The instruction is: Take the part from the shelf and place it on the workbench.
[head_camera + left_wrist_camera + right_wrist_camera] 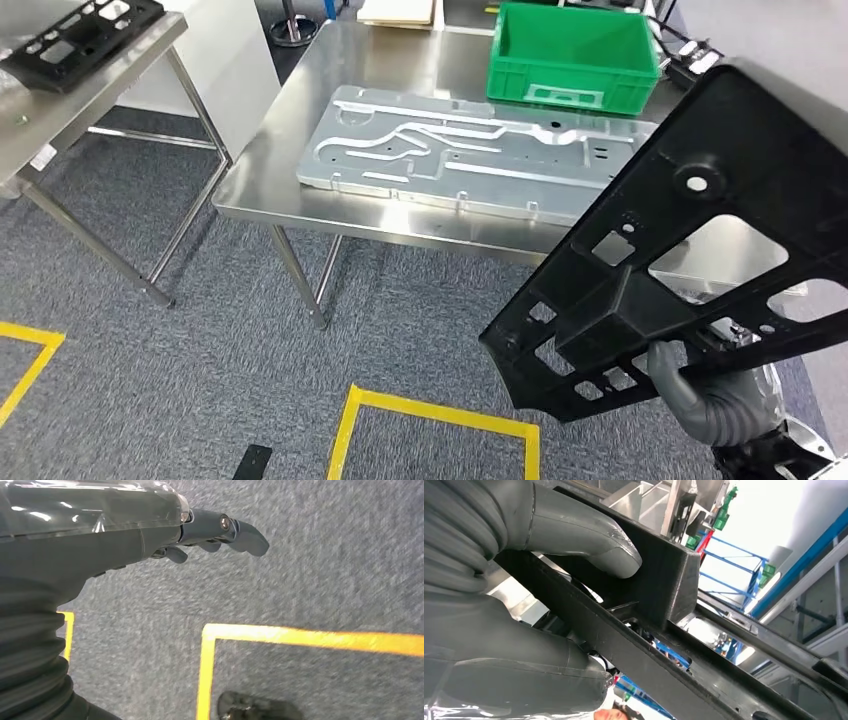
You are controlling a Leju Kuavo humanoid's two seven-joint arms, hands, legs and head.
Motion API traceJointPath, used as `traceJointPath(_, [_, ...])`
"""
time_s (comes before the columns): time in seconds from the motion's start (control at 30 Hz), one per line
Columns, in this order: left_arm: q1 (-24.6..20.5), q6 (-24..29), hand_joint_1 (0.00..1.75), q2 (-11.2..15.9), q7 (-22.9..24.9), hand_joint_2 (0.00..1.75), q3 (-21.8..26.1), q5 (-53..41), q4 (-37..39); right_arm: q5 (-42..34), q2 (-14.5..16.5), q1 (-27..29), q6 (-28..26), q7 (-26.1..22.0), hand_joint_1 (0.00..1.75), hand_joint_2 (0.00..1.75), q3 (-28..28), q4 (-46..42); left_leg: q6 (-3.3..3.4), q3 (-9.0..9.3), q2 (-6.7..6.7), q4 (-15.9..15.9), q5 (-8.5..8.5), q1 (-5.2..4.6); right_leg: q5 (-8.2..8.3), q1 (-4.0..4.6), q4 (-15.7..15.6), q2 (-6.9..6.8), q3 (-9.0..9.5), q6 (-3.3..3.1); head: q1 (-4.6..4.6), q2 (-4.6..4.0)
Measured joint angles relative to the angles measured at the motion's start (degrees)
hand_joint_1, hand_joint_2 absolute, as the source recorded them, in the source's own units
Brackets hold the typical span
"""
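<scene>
A large black plastic frame part (690, 240) with several cut-outs is tilted in the air at the right, over the near right corner of the steel workbench (270, 170). My right hand (705, 395) grips its lower edge from below. In the right wrist view the grey thumb (589, 540) presses on a black bar of the part (664, 580). My left hand (220, 530) hangs over the grey carpet with fingers stretched out, holding nothing.
On the workbench lie a flat silver metal panel (470, 150) and a green crate (572, 55). A second steel table (70, 110) at the far left carries another black part (75, 35). Yellow tape lines (440, 415) mark the carpet.
</scene>
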Motion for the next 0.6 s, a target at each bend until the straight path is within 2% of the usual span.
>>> traceJointPath(0.03, [-0.03, 0.04, 0.00, -0.02, 0.01, 1.75, 0.00, -0.02, 0.00, -0.04, -0.10, -0.03, -0.01, -0.06, 1.75, 1.75, 0.00, 0.04, 0.18, 0.46, -0.02, -0.31, -0.08, 0.09, -0.12, -0.08, 1.76, -0.01, -0.94, 0.14, 0.00, 0.00])
traceJointPath(0.13, [-0.08, 0.16, 0.00, -0.05, 0.03, 1.75, 0.00, -0.12, 0.00, -0.17, -0.43, 0.05, -0.07, -0.24, 1.75, 1.75, 0.02, 0.32, 0.67, 2.51, -0.16, -0.99, -1.46, 0.20, -4.37, -0.33, 13.48, -0.06, -9.87, 0.94, 0.00, 0.00])
traceJointPath(0.17, [-0.05, 0.16, 0.00, -0.07, 0.04, 1.75, 0.00, -0.18, 0.00, -0.17, -0.48, 0.11, -0.08, -0.25, 1.75, 1.75, 0.02, 0.42, 0.68, 3.25, -0.24, -1.00, -2.10, 0.19, -5.04, -0.35, 15.15, -0.07, -12.18, 1.12, 0.00, 0.00])
traceJointPath(0.2, [-0.02, 0.16, 0.00, -0.11, 0.05, 1.75, 0.00, -0.23, 0.00, -0.17, -0.54, 0.13, -0.08, -0.25, 1.75, 1.75, 0.02, 0.47, 0.62, 4.03, -0.31, -1.00, -2.66, 0.20, -3.50, -0.35, 13.29, -0.08, -12.38, 1.11, 0.00, 0.00])
traceJointPath(0.23, [-0.01, 0.16, 0.00, -0.14, 0.06, 1.75, 0.00, -0.27, 0.00, -0.17, -0.59, 0.13, -0.08, -0.25, 1.75, 1.75, 0.02, 0.51, 0.51, 4.85, -0.38, -1.01, -3.25, 0.20, -0.67, -0.34, 10.01, -0.09, -11.88, 0.99, 0.00, 0.00])
traceJointPath(0.27, [0.01, 0.16, 0.00, -0.17, 0.06, 1.75, 0.00, -0.28, 0.00, -0.17, -0.64, 0.13, -0.08, -0.25, 1.75, 1.75, 0.02, 0.56, 0.33, 5.63, -0.45, -0.97, -3.84, 0.17, 2.78, -0.29, 6.23, -0.10, -11.25, 0.71, 0.00, 0.00])
traceJointPath(0.3, [-0.02, 0.16, 0.00, -0.19, 0.06, 1.75, 0.00, -0.28, 0.00, -0.18, -0.69, 0.12, -0.09, -0.26, 1.75, 1.75, 0.03, 0.61, 0.05, 6.17, -0.58, -0.92, -4.40, 0.11, 5.18, -0.15, 3.13, -0.12, -10.67, 0.34, 0.01, 0.00])
traceJointPath(0.33, [-0.07, 0.17, 0.00, -0.18, 0.07, 1.75, 0.00, -0.28, 0.00, -0.17, -0.73, 0.15, -0.10, -0.26, 1.75, 1.75, 0.04, 0.66, -0.29, 6.35, -0.66, -0.90, -4.90, 0.04, 6.78, 0.01, 1.31, -0.12, -10.38, -0.08, -0.01, 0.00])
traceJointPath(0.37, [-0.10, 0.17, 0.00, -0.17, 0.08, 1.75, 0.00, -0.29, 0.00, -0.16, -0.77, 0.18, -0.12, -0.26, 1.75, 1.75, 0.05, 0.69, -0.66, 6.54, -0.72, -0.75, -5.23, -0.03, 7.25, 0.15, 0.56, -0.09, -10.36, -0.52, -0.01, 0.00])
traceJointPath(0.43, [-0.21, 0.18, 0.00, -0.16, 0.11, 1.75, 0.00, -0.30, 0.00, -0.10, -0.81, 0.21, -0.18, -0.20, 1.75, 1.75, 0.08, 0.67, -1.38, 6.83, -0.70, -0.67, -5.73, -0.09, 7.06, 0.13, 0.36, 0.00, -9.90, -1.29, -0.04, 0.00])
traceJointPath(0.5, [-0.32, 0.16, 0.00, -0.16, 0.11, 1.75, 0.00, -0.33, 0.00, -0.05, -0.81, 0.13, -0.24, -0.12, 1.75, 1.75, 0.11, 0.57, -2.00, 6.30, -0.47, 1.40, -6.85, 0.00, 6.80, -0.08, -0.08, -0.05, -8.97, -1.96, -0.05, 0.00])
traceJointPath(0.53, [-0.39, 0.15, 0.00, -0.17, 0.11, 1.75, -0.01, -0.35, 0.00, -0.03, -0.80, 0.13, -0.27, -0.08, 1.75, 1.75, 0.11, 0.52, -2.28, 4.90, -0.32, 4.09, -8.09, 0.13, 6.60, -0.16, -0.26, -0.12, -8.53, -2.24, -0.06, 0.00])
traceJointPath(0.6, [-0.42, 0.13, 0.00, -0.18, 0.10, 1.75, -0.02, -0.39, 0.00, 0.02, -0.80, 0.16, -0.28, -0.02, 1.75, 1.75, 0.12, 0.50, -2.72, 0.43, -0.11, 11.54, -11.10, 0.37, 6.06, -0.14, -0.29, -0.22, -8.08, -2.60, -0.06, 0.00])
